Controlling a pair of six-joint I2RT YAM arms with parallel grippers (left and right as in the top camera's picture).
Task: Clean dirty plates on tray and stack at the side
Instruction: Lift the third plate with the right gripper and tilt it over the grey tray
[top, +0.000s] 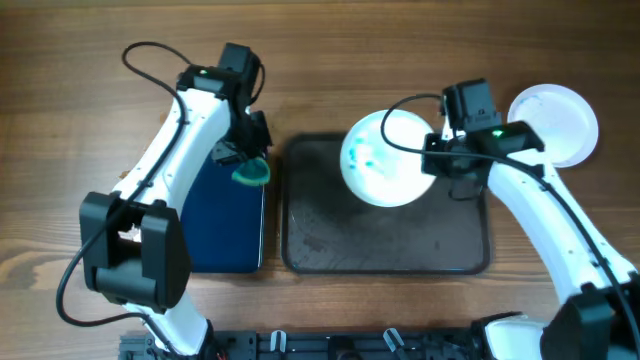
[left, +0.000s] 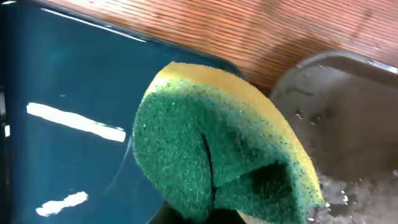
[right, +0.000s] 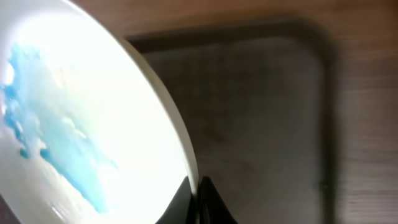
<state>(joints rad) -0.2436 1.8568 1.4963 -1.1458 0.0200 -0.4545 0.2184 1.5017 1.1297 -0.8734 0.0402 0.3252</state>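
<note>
My right gripper (top: 436, 165) is shut on the rim of a white plate (top: 388, 158) with blue smears and holds it tilted above the dark tray (top: 385, 250). The right wrist view shows the plate (right: 81, 124) close up, its rim between my fingers (right: 198, 202), with the tray (right: 261, 124) below. My left gripper (top: 245, 160) is shut on a green and yellow sponge (top: 251, 173) over the right edge of the blue basin (top: 225, 225). The sponge (left: 217, 149) fills the middle of the left wrist view. A clean white plate (top: 555, 122) lies on the table at the far right.
The blue basin (left: 68, 106) stands just left of the tray, whose wet corner (left: 348, 112) shows in the left wrist view. The wooden table (top: 60, 130) extends to the left and behind. Cables run from both arms.
</note>
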